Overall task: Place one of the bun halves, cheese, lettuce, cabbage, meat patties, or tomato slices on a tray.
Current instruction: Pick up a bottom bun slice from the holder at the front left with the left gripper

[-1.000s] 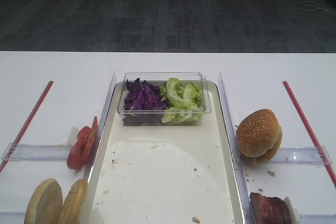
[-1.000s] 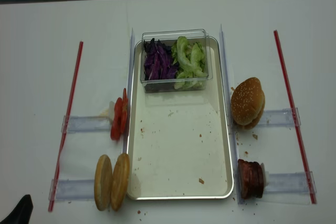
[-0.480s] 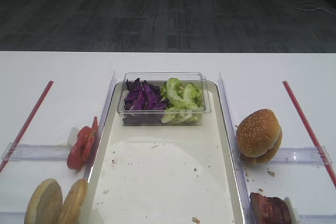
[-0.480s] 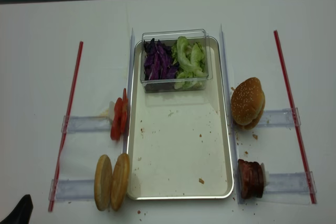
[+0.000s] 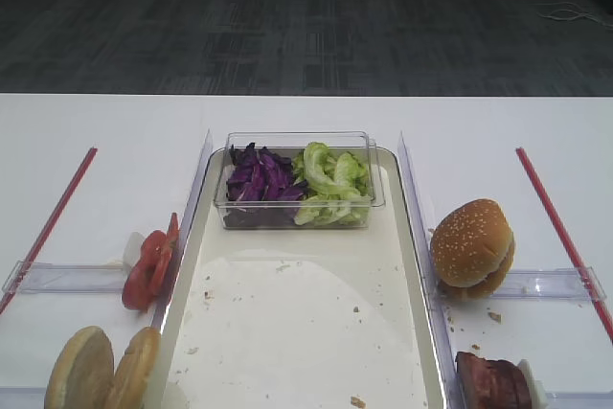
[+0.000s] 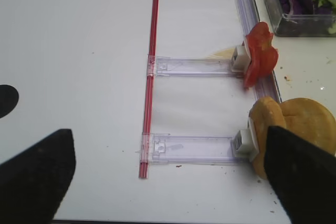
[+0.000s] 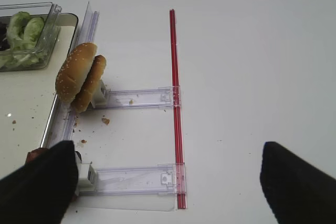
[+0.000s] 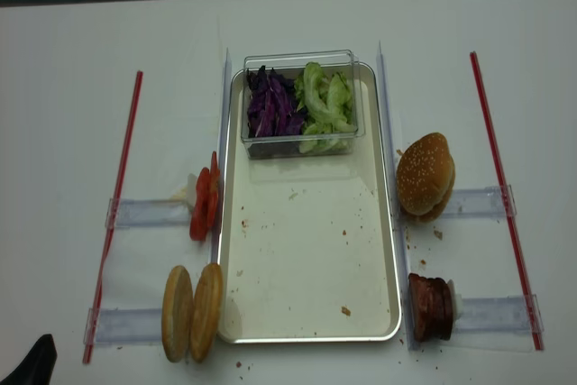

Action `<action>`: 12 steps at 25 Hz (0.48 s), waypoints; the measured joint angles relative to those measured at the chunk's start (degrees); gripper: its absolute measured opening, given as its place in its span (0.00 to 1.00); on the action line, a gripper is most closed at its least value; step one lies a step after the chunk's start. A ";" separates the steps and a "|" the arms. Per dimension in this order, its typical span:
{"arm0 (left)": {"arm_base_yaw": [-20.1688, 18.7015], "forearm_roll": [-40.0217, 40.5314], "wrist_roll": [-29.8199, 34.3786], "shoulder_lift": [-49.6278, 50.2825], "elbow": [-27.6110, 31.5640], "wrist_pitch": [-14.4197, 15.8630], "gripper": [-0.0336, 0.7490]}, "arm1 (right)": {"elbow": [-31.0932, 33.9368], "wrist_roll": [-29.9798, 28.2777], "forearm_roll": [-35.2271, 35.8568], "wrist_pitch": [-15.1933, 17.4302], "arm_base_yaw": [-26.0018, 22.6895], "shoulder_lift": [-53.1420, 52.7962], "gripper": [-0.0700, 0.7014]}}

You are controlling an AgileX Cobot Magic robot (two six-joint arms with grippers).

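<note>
The long cream tray (image 8: 306, 259) lies mid-table, bare except for crumbs and a clear box. Inside the box are purple cabbage (image 8: 270, 110) and green lettuce (image 8: 325, 110). Two bun halves (image 8: 191, 311) stand on edge left of the tray, with red tomato slices (image 8: 204, 205) behind them. Meat patties (image 8: 429, 307) stand at the tray's right front. No cheese is in view. My left gripper (image 6: 170, 182) is open above the table, its right finger (image 6: 304, 177) next to the bun halves (image 6: 299, 124). My right gripper (image 7: 168, 182) is open and empty, its left finger (image 7: 39, 182) beside the patties.
A whole sesame bun (image 8: 425, 176) leans on a clear holder right of the tray. Clear plastic strips (image 8: 149, 214) and red rods (image 8: 122, 196) lie on both sides on the white table. A dark arm part (image 8: 32, 362) shows at the bottom left corner.
</note>
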 joint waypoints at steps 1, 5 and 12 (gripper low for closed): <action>0.00 0.00 0.00 0.00 0.00 0.00 0.92 | 0.00 0.00 0.00 0.00 0.00 0.00 0.99; 0.00 0.00 0.00 0.00 0.00 0.00 0.92 | 0.00 0.00 0.00 0.00 0.00 0.00 0.99; 0.00 0.00 0.00 0.00 0.00 -0.04 0.92 | 0.00 0.00 0.00 0.00 0.00 0.00 0.99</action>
